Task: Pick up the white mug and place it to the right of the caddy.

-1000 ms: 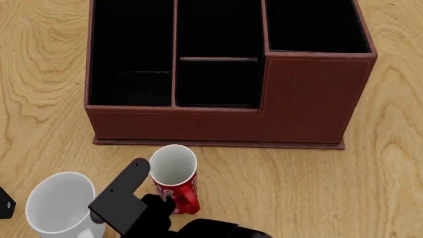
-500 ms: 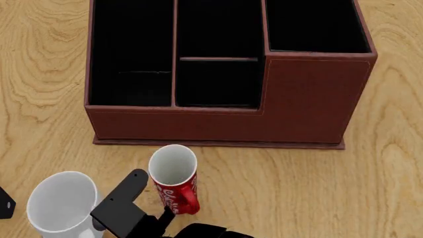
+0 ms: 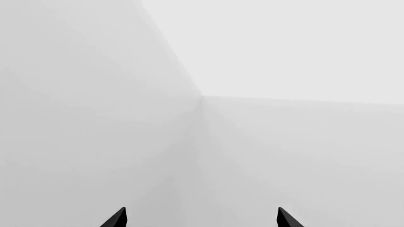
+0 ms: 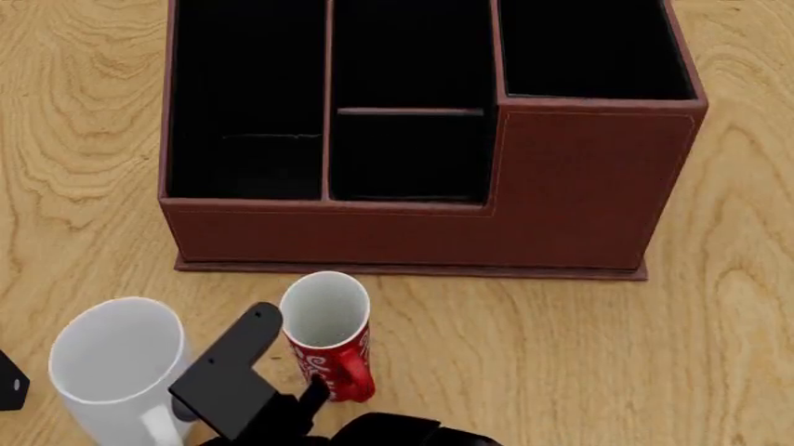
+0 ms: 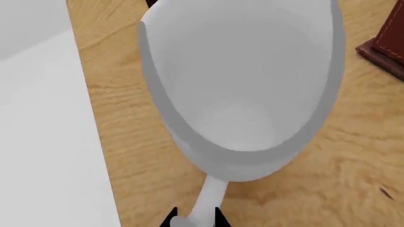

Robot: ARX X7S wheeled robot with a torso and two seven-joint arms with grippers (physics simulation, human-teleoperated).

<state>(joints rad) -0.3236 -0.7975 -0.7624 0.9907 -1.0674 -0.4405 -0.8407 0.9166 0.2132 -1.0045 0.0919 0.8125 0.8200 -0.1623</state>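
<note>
The wooden tabletop (image 4: 745,307) carries everything that shows except the white mug. The caddy (image 4: 583,186), reddish-brown with black-lined compartments and one taller end section, stands beyond my right tool, well apart from it; in my right wrist view only a corner of its base (image 5: 385,49) shows. The white mug (image 4: 118,367) is held just above the tabletop directly ahead of my right tool, its open mouth facing up, and it fills most of my right wrist view (image 5: 243,80). Its loop handle (image 5: 208,201) points back toward the tool. My right tool (image 5: 192,220) is clenched on that handle: the two dark fingertips sit on either side of it at the edge of the wrist view. In the head view, the black body of the right tool (image 4: 230,376) lies between the white mug and the red mug (image 4: 329,334). The red mug, slimmer and patterned in white, stands upright just beside the tool, nearer the caddy. My left tool (image 3: 198,220) is released, its two dark fingertips spread wide against blank pale surfaces.
</note>
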